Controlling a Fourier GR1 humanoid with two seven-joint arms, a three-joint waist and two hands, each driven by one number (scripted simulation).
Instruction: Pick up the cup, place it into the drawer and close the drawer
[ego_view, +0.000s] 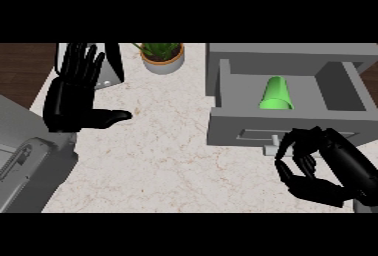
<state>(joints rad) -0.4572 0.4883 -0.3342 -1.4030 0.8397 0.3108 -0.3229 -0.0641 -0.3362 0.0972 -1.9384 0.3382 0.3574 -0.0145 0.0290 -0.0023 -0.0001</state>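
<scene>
Green cup (276, 94) lies on its side in the open drawer (229, 87), so w/ right hand (325, 167) curled on nothing just before the drawer front (284, 131), push square on center; left hand (74, 92) rests open at upper left.

The drawer (288, 107) stands pulled out at the counter's (162, 160) right edge, and the cup (276, 94) lies on its side inside it. The potted plant (162, 56) sits at the far edge, left of the drawer. The right hand (325, 170) is just before the drawer front, the left hand (74, 90) near the left edge.
</scene>
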